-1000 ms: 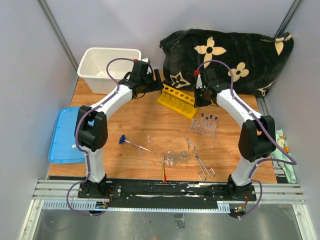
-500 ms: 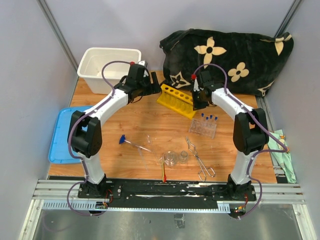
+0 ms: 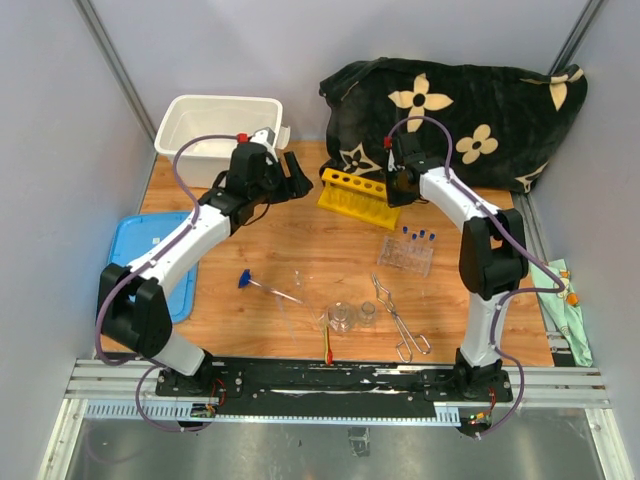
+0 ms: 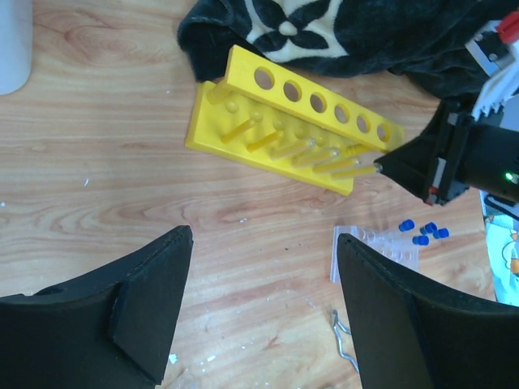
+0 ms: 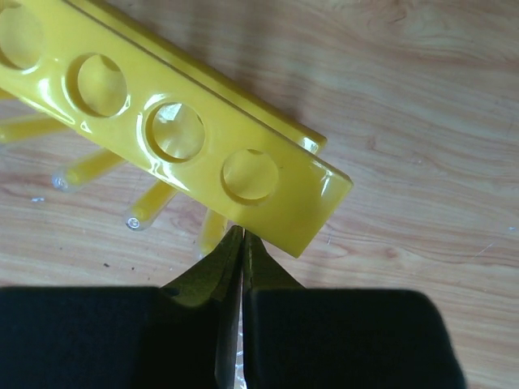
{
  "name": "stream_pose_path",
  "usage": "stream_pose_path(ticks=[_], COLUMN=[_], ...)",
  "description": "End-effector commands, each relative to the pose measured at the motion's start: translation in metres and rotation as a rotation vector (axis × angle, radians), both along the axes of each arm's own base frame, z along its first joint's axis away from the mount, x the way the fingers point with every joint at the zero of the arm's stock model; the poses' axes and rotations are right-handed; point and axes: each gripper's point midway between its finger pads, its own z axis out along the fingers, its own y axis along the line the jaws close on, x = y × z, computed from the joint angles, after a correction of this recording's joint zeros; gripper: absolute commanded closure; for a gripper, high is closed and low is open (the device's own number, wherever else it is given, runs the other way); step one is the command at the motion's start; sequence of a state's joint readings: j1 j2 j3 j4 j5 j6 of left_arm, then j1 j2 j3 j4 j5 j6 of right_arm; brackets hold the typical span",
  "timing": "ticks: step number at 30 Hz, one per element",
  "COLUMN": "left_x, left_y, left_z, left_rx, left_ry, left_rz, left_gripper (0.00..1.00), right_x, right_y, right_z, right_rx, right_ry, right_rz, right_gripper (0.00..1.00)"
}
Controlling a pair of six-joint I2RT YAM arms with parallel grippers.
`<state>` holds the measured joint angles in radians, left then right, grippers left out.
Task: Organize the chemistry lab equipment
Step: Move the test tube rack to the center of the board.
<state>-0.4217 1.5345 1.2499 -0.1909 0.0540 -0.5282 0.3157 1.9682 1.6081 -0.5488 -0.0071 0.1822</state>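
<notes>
The yellow holed tube rack stands on the wooden table in front of the black cloth; it also shows in the left wrist view and the right wrist view. My right gripper is shut, its tips touching the rack's right end below the top bar, with nothing between them. My left gripper is open and empty, hovering left of the rack. The clear plastic rack holds blue-capped tubes. Two small glass beakers, metal tongs, a red-tipped stick and a blue-tipped thin rod lie nearer the front.
A white plastic tub stands at the back left, its blue lid lies at the left edge. The black flowered cloth is heaped at the back right, just behind the yellow rack.
My left arm has swung out to the left and its gripper has drawn back from the rack's left end. My right gripper has come down at the rack's right end.
</notes>
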Motion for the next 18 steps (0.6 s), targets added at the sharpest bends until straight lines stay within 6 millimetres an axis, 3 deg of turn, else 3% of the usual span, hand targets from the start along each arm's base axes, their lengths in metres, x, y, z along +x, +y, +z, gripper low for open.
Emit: stream_pose_path(ticks=[1,7,15,18], left_x=[-0.013,-0.029,-0.047,-0.055], left_y=[0.008,0.017,0.025,0.031], left_z=[0.024,0.021,0.008,0.006], left_rx=[-0.037,-0.024,-0.012,-0.002], left_ry=[-0.060,-0.055,-0.052,-0.071], left_rz=[0.007,0.016,0.010,0.020], left_gripper=[0.24,0.24,0.26,0.25], right_x=[0.015,0.016,0.013,0.012], right_y=[-0.017,-0.023,-0.013,0.003], right_z=[-0.004,0.005,0.064,0.085], right_rx=[-0.059,-0.087,-0.090,-0.095], right_ry=[-0.013,-0.042,-0.177,-0.232], right_rz=[-0.043,-0.048,0.006,0.056], right_gripper=[0.97,0.97,0.96,0.96])
